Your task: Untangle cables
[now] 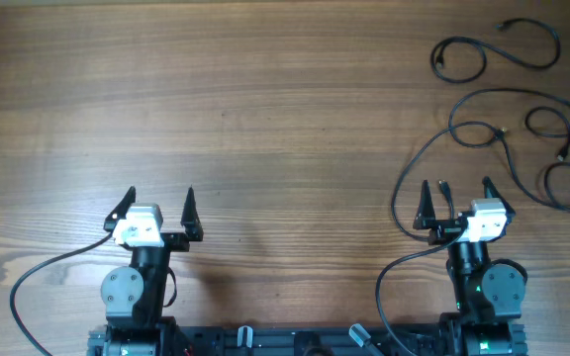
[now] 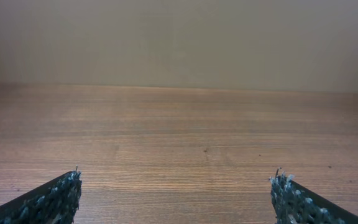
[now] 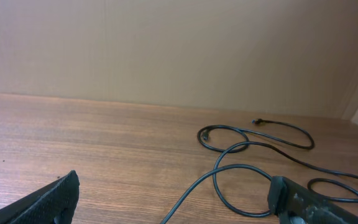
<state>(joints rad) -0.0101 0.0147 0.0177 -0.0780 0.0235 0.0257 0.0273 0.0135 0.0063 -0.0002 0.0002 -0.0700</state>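
- Both pairs of jaws are standing wide apart and gripping nothing: the left gripper and the right gripper are hanging well above the table, fingertips pointing forward.
- This is looking like a ready pose, both grippers spread to take a strand once one is chosen.
- Ahead of the left jaws, only bare wood is showing.
- The cables are lying ahead of the right jaws and off to their right, well apart from the left jaws.
- They are resting as loose, open loops, not a tight knot, so little seems left to pull free.
- The farther cord is stretching mostly crosswise to the jaws, its plug ends pointing outward.
- The nearer cord is running lengthwise, from far ahead back toward the right jaws, one strand curving in beside them.
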